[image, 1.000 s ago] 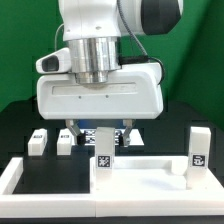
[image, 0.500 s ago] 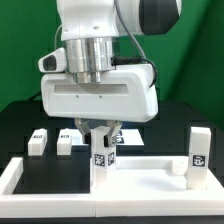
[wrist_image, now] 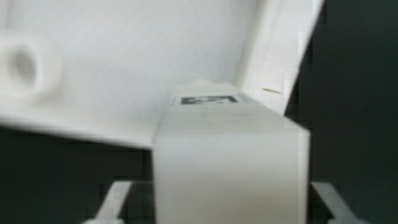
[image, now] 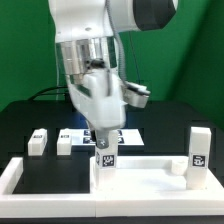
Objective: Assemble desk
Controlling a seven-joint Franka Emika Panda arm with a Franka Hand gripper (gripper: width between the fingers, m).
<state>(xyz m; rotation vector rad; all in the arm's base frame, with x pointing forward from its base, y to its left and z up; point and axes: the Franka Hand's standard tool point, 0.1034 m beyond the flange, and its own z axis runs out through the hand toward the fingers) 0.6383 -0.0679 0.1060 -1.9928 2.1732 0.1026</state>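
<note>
A white block leg (image: pixel 104 160) with a square tag stands upright at the near left corner of the white tabletop panel (image: pixel 148 166). My gripper (image: pixel 104 143) comes down on it from above and is shut on its upper part. In the wrist view the leg (wrist_image: pixel 228 160) fills the space between my two fingers (wrist_image: pixel 118 200), with its tag (wrist_image: pixel 210 99) at the far end. Beyond it lies the tabletop (wrist_image: pixel 125 95) with a round hole (wrist_image: pixel 18 65). Another leg (image: pixel 198 147) stands upright at the exterior view's right.
Two more white legs (image: pixel 38 141) (image: pixel 65 141) lie on the black table at the exterior view's left. A low white border rail (image: pixel 60 188) runs along the front and sides. The marker board (image: pixel 82 130) lies behind my gripper, partly hidden.
My jaws have closed from wide open onto the standing leg. The hand has since turned about its upright axis, so its broad face no longer fronts the exterior view.
</note>
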